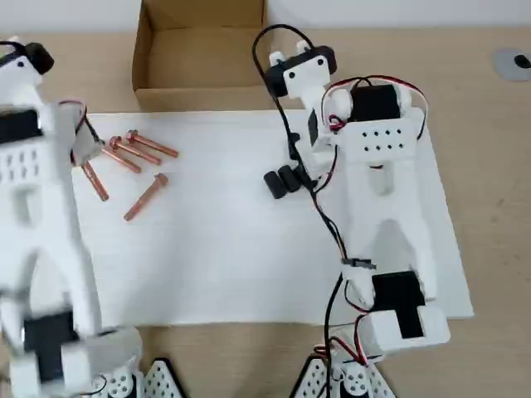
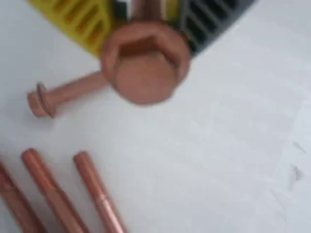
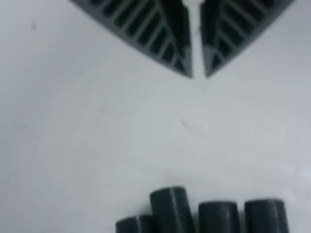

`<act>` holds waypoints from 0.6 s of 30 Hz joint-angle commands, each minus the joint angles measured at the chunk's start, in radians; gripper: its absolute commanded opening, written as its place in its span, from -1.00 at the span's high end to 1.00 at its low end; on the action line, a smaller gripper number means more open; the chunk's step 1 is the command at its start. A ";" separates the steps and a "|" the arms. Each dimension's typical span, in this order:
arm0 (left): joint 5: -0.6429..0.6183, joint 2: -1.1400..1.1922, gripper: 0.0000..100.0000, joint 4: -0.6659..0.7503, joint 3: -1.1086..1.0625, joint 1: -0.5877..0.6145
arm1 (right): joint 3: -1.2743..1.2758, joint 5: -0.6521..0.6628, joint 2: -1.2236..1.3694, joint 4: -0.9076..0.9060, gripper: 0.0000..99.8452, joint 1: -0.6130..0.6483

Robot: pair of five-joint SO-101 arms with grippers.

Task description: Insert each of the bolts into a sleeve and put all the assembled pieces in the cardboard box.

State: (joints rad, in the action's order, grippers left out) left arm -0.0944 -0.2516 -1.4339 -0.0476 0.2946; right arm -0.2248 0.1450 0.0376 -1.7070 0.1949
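Note:
My left gripper (image 2: 146, 26), one finger yellow (image 2: 82, 24) and one black (image 2: 209, 19), is shut on a copper bolt (image 2: 146, 63) whose flanged head faces the camera. More bolts lie on the white sheet beside it: one (image 2: 63, 92) just behind, three shafts (image 2: 92, 189) farther off. From above, the left gripper (image 1: 85, 152) sits at the edge of the bolt cluster (image 1: 137, 152). My right gripper (image 3: 197, 73) is shut on nothing and hovers over bare sheet, a short way from several black sleeves (image 3: 214, 216); above, the right gripper (image 1: 303, 153) is just beside the sleeves (image 1: 282, 181).
The open cardboard box (image 1: 199, 54) stands at the back, between the two arms. A white sheet (image 1: 216, 257) covers the middle of the wooden table, with free room between bolts and sleeves. Cables trail from the right arm (image 1: 390, 215).

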 commanded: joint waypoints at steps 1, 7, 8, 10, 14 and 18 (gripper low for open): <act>0.048 -0.354 0.98 0.213 -0.397 -0.006 | -0.021 -0.003 0.058 0.069 0.98 0.008; 0.089 -0.788 0.98 0.443 -0.836 -0.012 | -0.018 -0.009 0.268 0.255 0.97 0.008; 0.094 -0.843 0.98 0.460 -0.875 -0.009 | -0.027 -0.026 0.289 0.281 0.96 0.008; 0.104 -0.940 0.99 0.476 -0.934 -0.011 | -0.067 -0.115 0.323 0.318 0.89 0.008; 0.123 -1.052 0.99 0.473 -0.997 -0.014 | -0.202 -0.190 0.392 0.328 0.73 0.018; 0.120 -1.075 0.99 0.473 -1.030 -0.014 | -0.311 -0.186 0.478 0.310 0.72 0.047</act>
State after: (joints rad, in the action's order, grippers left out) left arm 0.0192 -1.2935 -0.9858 -1.0756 0.2915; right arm -0.4258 -0.0299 0.4918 -1.3940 0.2163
